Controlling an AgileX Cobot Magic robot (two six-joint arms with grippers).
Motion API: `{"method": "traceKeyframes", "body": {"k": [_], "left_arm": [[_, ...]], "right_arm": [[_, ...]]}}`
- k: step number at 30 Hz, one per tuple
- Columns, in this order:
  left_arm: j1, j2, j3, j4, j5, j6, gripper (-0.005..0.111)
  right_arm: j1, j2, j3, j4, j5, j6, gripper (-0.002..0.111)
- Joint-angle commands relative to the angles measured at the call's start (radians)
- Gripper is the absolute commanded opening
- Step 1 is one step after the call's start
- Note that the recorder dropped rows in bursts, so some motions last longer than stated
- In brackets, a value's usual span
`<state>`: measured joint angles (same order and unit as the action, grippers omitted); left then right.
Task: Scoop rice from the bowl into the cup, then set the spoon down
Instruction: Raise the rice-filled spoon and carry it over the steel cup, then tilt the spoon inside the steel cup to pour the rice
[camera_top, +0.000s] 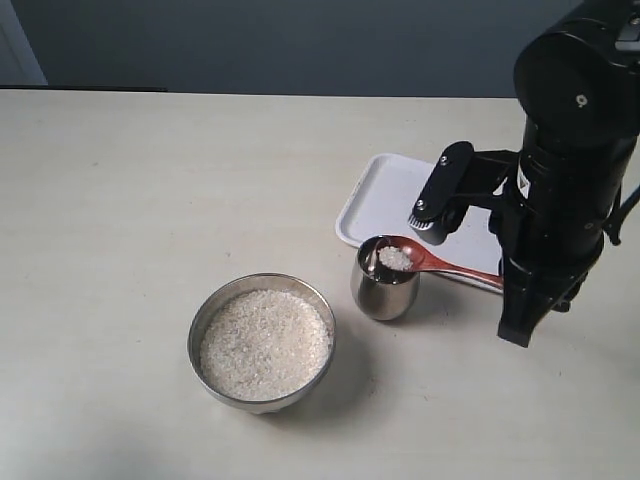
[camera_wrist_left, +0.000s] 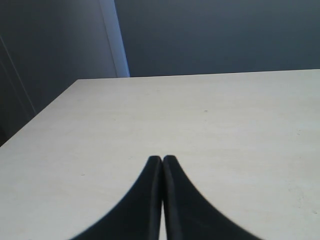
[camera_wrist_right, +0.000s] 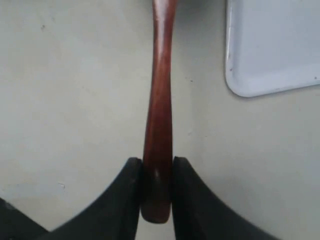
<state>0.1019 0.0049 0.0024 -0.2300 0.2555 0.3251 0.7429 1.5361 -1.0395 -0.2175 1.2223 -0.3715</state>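
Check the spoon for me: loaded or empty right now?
Loaded. A small heap of white rice sits in the spoon, which the right gripper holds over the cup.

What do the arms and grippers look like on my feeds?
Only the right arm shows in the exterior view: bulky glossy black housings, a small white dot near the top, and what looks like a thin black cable at its side. The left gripper and right gripper have matte black fingers, broad at the base, curving to narrow rounded tips, unmarked.
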Motion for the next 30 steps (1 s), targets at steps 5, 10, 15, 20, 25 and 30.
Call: {"method": "traceKeyframes", "body": {"k": [5, 10, 15, 20, 25, 30], "left_arm": [[-0.004, -0.005, -0.002, -0.002, -0.009, -0.004, 0.001], [-0.004, -0.005, -0.002, -0.002, -0.009, -0.004, 0.001], [-0.004, -0.005, -0.002, -0.002, -0.009, -0.004, 0.001], [-0.004, -0.005, -0.002, -0.002, -0.009, -0.004, 0.001], [-0.004, -0.005, -0.002, -0.002, -0.009, -0.004, 0.001], [-0.004, -0.005, -0.002, -0.002, -0.009, -0.004, 0.001]], "right_arm": [[-0.005, -0.007, 0.001, -0.053, -0.001, 0.008, -0.001], [-0.005, -0.007, 0.001, -0.069, -0.001, 0.009, -0.001], [-0.005, -0.007, 0.001, -0.096, -0.001, 0.009, -0.001], [-0.003, -0.002, 0.001, -0.096, -0.033, 0.009, -0.001], [-0.003, 0.023, 0.001, -0.105, -0.030, 0.009, -0.001], [0.039, 0.034, 0.001, -0.158, -0.026, 0.009, -0.001]]}}
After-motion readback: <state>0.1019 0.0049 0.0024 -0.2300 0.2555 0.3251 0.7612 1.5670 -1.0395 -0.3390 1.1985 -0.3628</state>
